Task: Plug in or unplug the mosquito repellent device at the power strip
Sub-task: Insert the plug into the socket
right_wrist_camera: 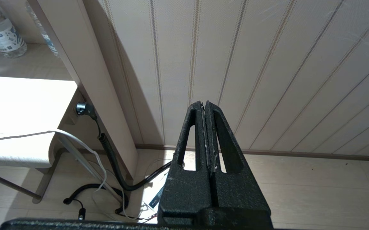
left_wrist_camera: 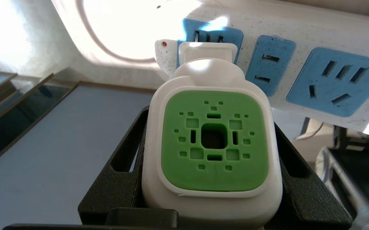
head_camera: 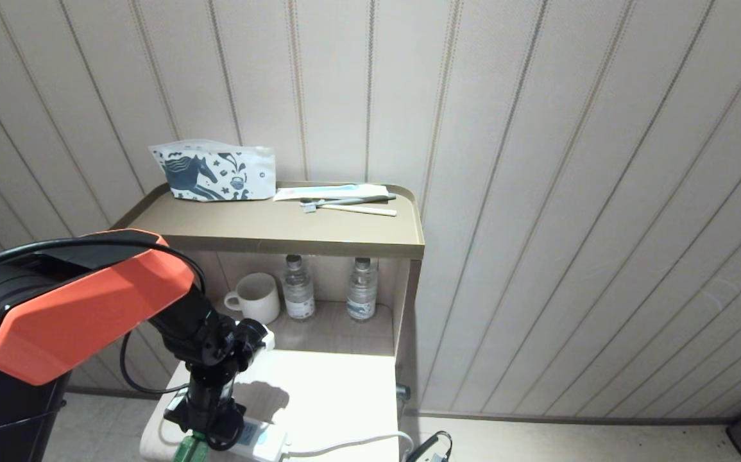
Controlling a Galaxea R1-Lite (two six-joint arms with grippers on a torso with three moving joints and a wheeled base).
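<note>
Head view: white stool [head_camera: 332, 391] (striped wall [head_camera: 569, 192] behind) bears power strip [head_camera: 261, 443].

you're looking past the left gripper [left_wrist_camera: 212, 179], whose black fingers [left_wrist_camera: 126, 166] clamp the mosquito repellent device [left_wrist_camera: 212, 140] on both sides. its green vented face points at you. its white plug end sits right at the power strip [left_wrist_camera: 299, 41], over the end blue socket [left_wrist_camera: 210, 35], two more sockets beside it.
</note>
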